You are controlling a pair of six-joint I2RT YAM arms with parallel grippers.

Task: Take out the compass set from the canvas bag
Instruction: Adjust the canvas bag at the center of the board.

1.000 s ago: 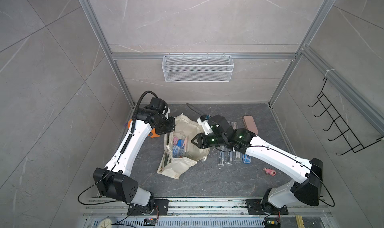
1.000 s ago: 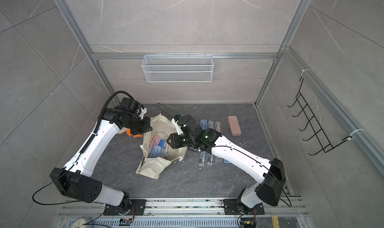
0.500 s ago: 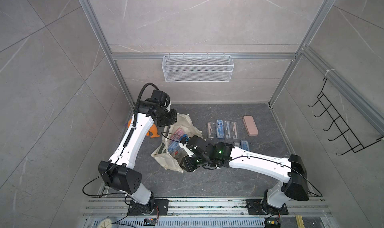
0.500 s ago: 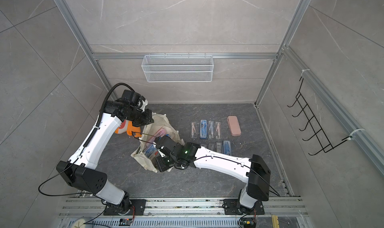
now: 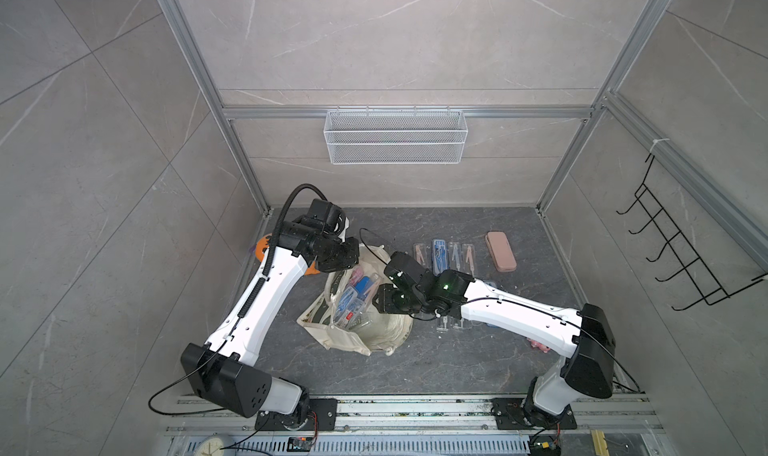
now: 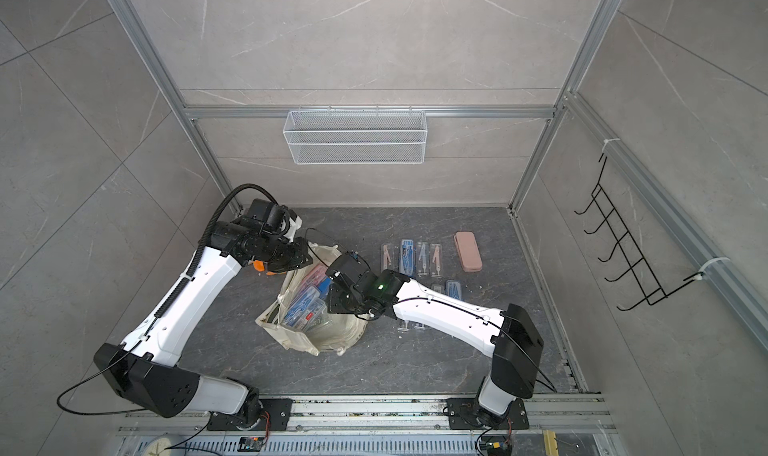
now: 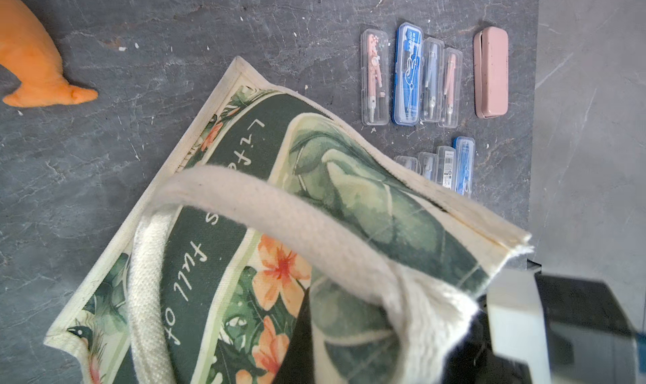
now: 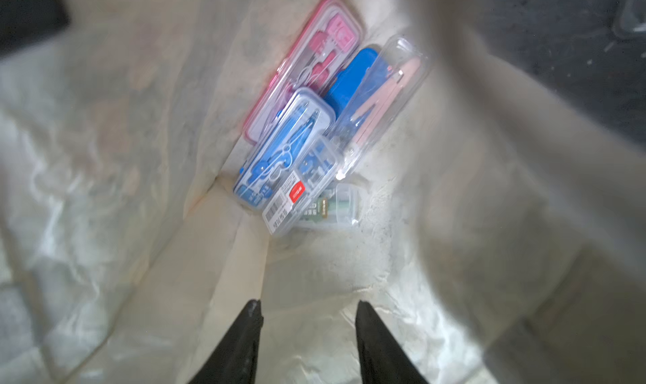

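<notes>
If the left pincer [image 5: 343, 261] loses its pinch, the canvas bag [image 5: 386, 333] would probably slump and shut its mouth over the right pincer [image 8: 307, 308]. The cloth is held at one spot only, by the root of the handle [image 7: 279, 218], at the lower right of the left wrist view. The bag lies mid-frame in both top views on the tabletop [image 5: 457, 362], its mouth lifted open.

Second risk: the compass sets [image 8: 297, 137] lie piled in the bag's bottom fold, centre of the right wrist view, overlapping and tilted. The cases are smooth and clear, so a bite on one could drag its neighbours or snag the lining. The case with the barcode label [image 8: 300, 190] lies nearest the tips.

Pose: the left arm [image 5: 266, 300] rises from lower left, pincer closed on the bag rim. The right arm [image 5: 519, 308] stretches in from lower right with its wrist dipped into the mouth. Its jaws are apart and empty, not touching the pile.
</notes>
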